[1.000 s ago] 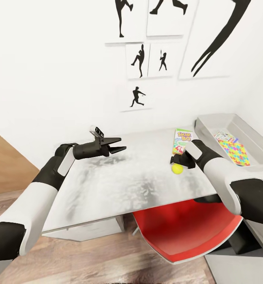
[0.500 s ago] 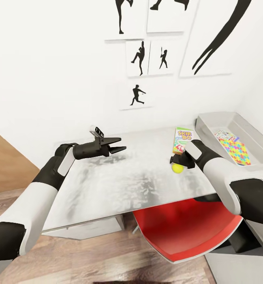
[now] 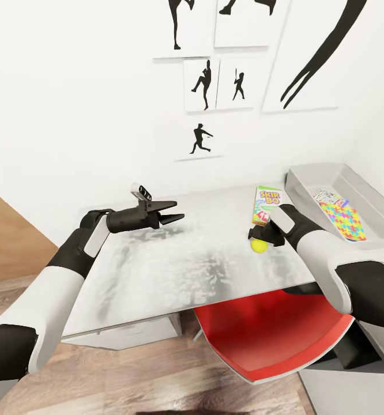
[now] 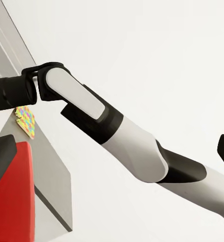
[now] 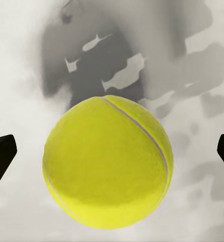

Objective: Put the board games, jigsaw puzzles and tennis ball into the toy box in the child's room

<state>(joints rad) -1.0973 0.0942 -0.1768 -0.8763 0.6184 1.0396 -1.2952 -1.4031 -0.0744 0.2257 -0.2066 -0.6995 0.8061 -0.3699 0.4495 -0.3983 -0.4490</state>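
Two arms reach over the table (image 3: 174, 259). Right of centre in the head view, the right gripper (image 3: 260, 235) hangs directly above the tennis ball (image 3: 259, 246), which rests on the tabletop just below the board game (image 3: 266, 206). The right wrist view shows the ball (image 5: 108, 161) centred between widely parted fingertips, nothing gripped yet, apparently lined up for a grasp. At centre left the left gripper (image 3: 174, 218) hovers open and empty, clear of the work. At right, the toy box (image 3: 307, 178) holds a jigsaw puzzle (image 3: 345, 222)

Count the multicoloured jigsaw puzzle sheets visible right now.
1: a multicoloured flat jigsaw puzzle sheet lies inside the pale grey toy box. A second could be hidden under it; can't tell.
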